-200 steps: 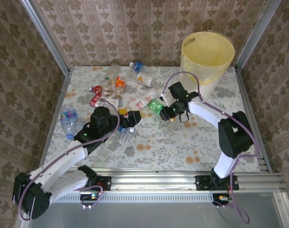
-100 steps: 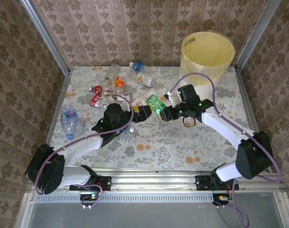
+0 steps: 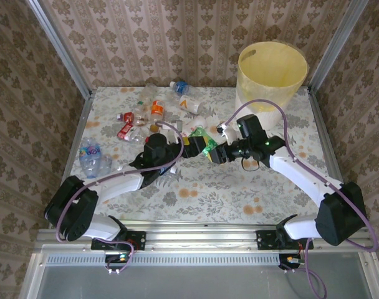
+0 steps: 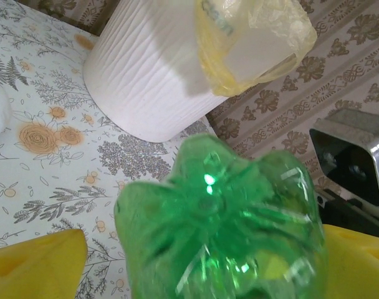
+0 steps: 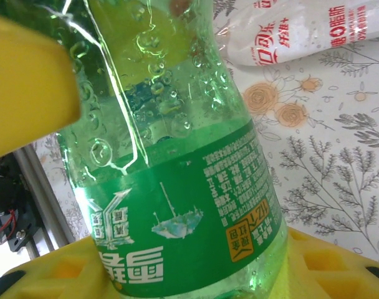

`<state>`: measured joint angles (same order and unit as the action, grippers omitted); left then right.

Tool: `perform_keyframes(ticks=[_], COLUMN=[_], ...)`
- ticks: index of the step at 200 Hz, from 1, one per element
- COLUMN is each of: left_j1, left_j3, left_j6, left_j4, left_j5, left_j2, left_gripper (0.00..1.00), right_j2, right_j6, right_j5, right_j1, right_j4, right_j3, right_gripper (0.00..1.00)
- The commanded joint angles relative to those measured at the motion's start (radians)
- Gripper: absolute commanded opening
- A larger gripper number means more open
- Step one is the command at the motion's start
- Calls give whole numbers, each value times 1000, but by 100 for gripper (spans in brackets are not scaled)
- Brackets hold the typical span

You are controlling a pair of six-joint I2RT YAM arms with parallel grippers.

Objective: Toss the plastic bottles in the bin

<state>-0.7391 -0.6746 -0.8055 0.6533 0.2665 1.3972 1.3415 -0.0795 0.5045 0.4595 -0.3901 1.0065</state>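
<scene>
Bottle between left tool and right tool, amid open table

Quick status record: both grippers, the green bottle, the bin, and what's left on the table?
left gripper: open, fingers either side of the green bottle's base, with a gap on one side
right gripper: shut on the green bottle at its label
bin: upright, far right corner
other bottles: scattered on the far left of the table

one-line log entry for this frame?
right gripper: shut on green bottle | left gripper: open around its base | bin: far-right corner, bottle not yet in
</scene>
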Motion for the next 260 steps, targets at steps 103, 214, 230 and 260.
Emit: perform_keyframes(ticks=[103,214,230,260], left_j1=[-7,98,119,136], left_j3=[-77,-155,-195,-272], left_j6=[22,201,255,357], left_j4=[30,-312,-411,-553], left_j5=[73,55,37,0], left_j2=[27,-189,-245,-344], left_gripper=[41,27,27,27], right_j2=[-43,-66,-54,1], right_j6=[7,-213,-287,-429], right_j5=[65,-110,-131,-125], right_j1=[5,-255,-346,-524], right_j4=[41,109,119,167], right_j3=[-11,-83,-104,-146], right_gripper=[53,95,89,55])
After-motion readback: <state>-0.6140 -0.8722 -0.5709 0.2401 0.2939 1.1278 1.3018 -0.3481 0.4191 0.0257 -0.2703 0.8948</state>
